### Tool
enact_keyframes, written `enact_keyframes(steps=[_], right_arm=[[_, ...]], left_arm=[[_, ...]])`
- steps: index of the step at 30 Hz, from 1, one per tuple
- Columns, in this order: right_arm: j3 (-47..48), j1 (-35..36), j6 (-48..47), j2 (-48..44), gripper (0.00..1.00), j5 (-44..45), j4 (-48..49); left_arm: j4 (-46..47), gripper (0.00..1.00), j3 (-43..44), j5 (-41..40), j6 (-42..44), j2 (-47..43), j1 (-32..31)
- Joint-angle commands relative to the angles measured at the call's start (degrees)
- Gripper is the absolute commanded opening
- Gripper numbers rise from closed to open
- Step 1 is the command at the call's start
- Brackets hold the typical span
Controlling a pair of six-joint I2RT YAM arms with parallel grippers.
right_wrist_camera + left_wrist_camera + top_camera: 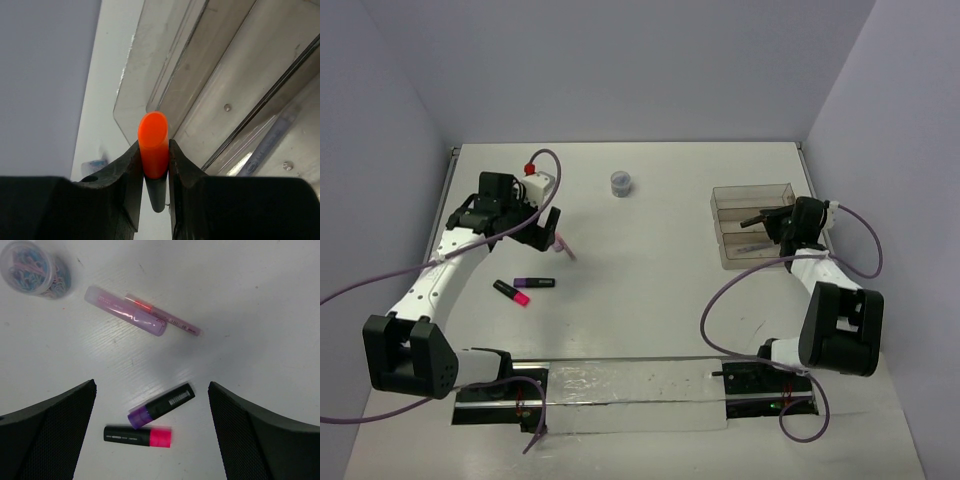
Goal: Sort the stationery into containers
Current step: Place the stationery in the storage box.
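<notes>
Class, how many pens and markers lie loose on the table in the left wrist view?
4: pale pink marker and slim pink pen side by side, upper middle; purple-capped marker and pink-capped marker below. Others may be hidden.

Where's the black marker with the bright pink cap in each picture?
Top view: the pink-capped marker lies on the table's left part, a bit below the middle, near the left arm.
Left wrist view: the pink-capped marker is near the bottom, just left of the middle.
Right wrist view: not in it; only the tray and an orange-tipped marker show.
Landmark: the purple-capped marker lies right beside it in both the top and left wrist views.
</notes>
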Motion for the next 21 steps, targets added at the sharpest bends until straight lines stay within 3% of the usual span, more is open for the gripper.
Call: enact_keyframes(steps=[1, 4, 7, 10, 14, 21], right_arm=[[6.23, -1.58, -0.39, 4.98, 0.28, -1.79, 0.19], [7.77, -1.50, -0.52, 5.83, 0.56, -2.98, -1.61], [6.68, -1.58, -1.01, 3.26, 0.68, -2.16, -1.78], [6.38, -1.58, -2.08, 0.64, 0.93, -0.47, -2.94], [8.07, -1.51, -4.78, -2.17, 0.95, -1.41, -4.74], [10.21, 0.40, -9.75, -8.91, 0.95, -4.79, -6.61]], left_arm=[[1.92, 0.99, -1.15, -2.20, 2.87, -1.97, 0.69], [1.68, 0.99, -3.07, -4.01, 6.73, -1.49, 0.96], [-0.22, 0.99, -4.18, -4.12, 10.46, -1.31, 1.96], [-4.08, 0.99, -5.53, 0.00, 18.49, -2.44, 3.15], [-9.90, 0.96, -6.82, 4.23, 29.24, -2.52, 3.36], [-9.94, 0.98, -10.63, -2.32, 36.74, 7.55, -4.21]])
